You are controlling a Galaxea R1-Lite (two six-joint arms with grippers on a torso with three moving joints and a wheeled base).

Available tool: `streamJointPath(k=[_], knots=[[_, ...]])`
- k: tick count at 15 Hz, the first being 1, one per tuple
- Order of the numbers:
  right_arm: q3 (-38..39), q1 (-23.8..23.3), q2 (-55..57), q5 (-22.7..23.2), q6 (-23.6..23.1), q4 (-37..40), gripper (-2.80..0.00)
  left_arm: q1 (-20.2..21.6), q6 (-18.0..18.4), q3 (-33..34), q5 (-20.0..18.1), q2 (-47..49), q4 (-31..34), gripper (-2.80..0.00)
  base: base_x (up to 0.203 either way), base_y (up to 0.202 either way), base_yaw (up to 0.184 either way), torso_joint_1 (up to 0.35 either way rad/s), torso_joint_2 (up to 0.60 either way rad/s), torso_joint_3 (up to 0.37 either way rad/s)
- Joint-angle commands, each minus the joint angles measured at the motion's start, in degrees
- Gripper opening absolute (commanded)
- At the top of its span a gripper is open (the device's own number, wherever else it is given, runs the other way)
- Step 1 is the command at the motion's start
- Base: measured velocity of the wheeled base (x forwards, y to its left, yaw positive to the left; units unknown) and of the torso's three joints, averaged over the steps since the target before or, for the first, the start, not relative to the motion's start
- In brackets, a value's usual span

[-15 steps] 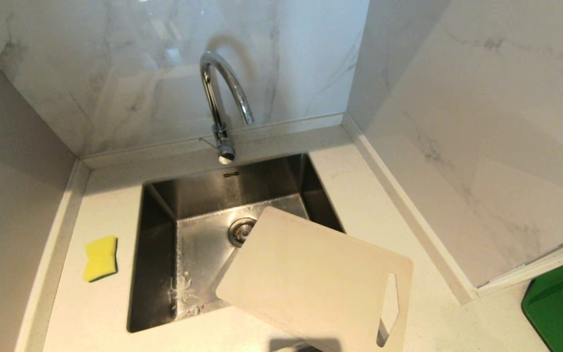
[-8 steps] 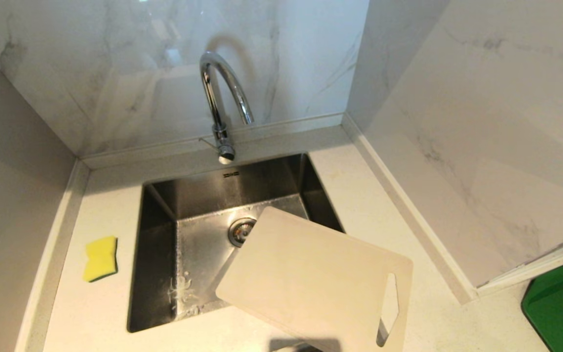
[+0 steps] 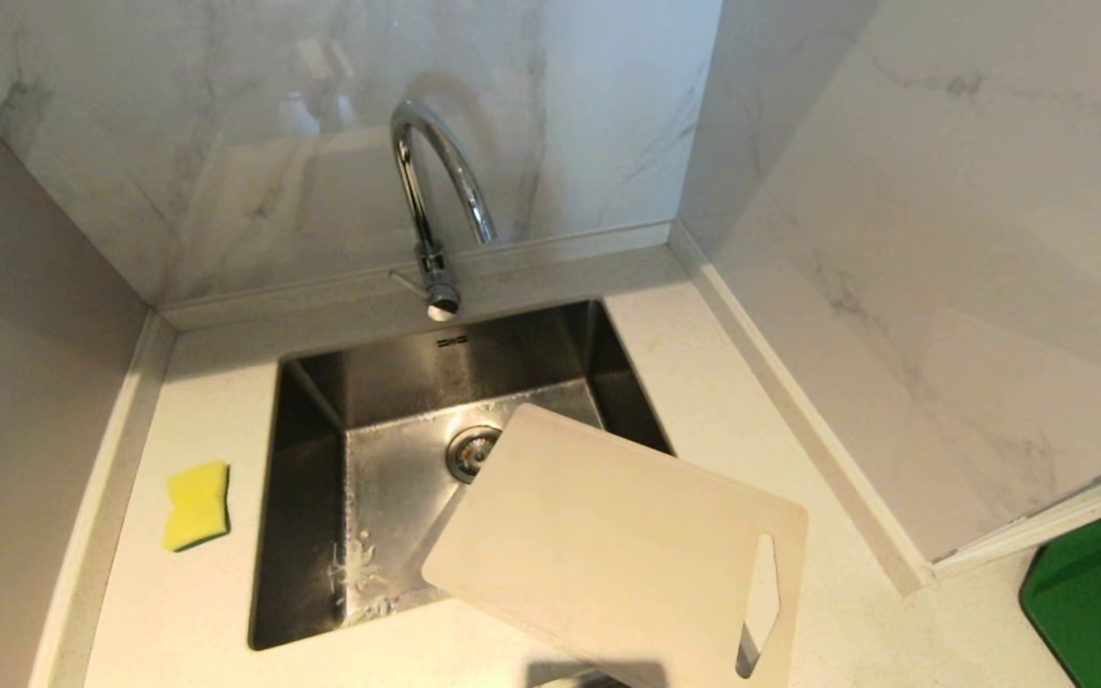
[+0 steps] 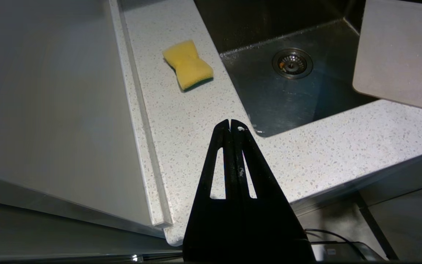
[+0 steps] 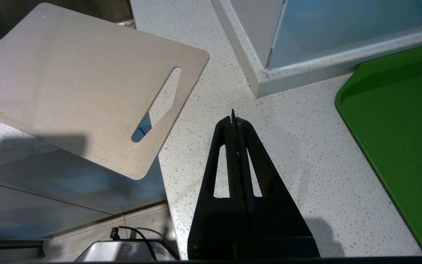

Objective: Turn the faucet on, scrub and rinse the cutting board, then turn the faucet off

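A chrome gooseneck faucet (image 3: 431, 205) stands behind the steel sink (image 3: 312, 497), with no water running from it. The off-white cutting board (image 3: 608, 545) lies across the sink's near right corner, slot handle toward the right; it also shows as the cutting board (image 4: 401, 55) and the cutting board (image 5: 75, 84). Neither arm is in the head view. My left gripper (image 4: 230, 123) is shut and empty above the counter's front edge, near the sink's left corner. My right gripper (image 5: 233, 119) is shut and empty over the counter, right of the board's handle.
A yellow sponge (image 3: 196, 505) lies on the counter left of the sink, also seen as the sponge (image 4: 188, 64). A green tray (image 3: 1100, 597) sits at the far right, beyond a marble wall corner (image 5: 260, 82). Marble walls enclose the back and the right side.
Nothing on the counter or in the sink has moved. Only the reflections on the marble back wall have shifted slightly.
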Motion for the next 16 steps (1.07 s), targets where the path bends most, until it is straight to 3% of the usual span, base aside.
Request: streamJointPath(k=[1, 16], knots=[[0.02, 0.0, 0.0, 0.0, 0.0, 0.0, -2.8, 0.02, 0.01, 0.11, 0.03, 0.17, 0.02, -2.8, 0.0, 0.0, 0.0, 0.0, 0.0, 0.0], [0.0, 0.0, -0.08, -0.1, -0.09, 0.09, -2.8, 0.02, 0.01, 0.11, 0.02, 0.17, 0.02, -2.8, 0.0, 0.0, 0.0, 0.0, 0.0, 0.0]])
